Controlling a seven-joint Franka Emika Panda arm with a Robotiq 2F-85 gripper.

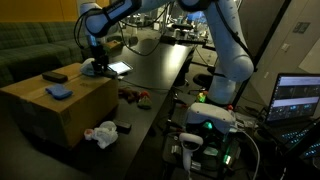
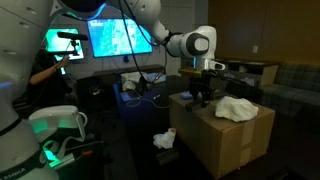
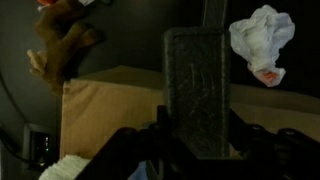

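Gripper [image 1: 97, 67] fingers sat part-closed astride dark block [image 3: 197, 85] over cardboard box [image 3: 110, 100], can't tell if clamped; block prob. stiff, light, w/ best hold across long sides, mid-length.

wrist view | claw [image 3: 195, 152] cut by bottom edge | dark slab [image 3: 197, 85] blurred, grip unclear

Both exterior views face the cardboard box [image 1: 45, 118] from seemingly opposite sides.
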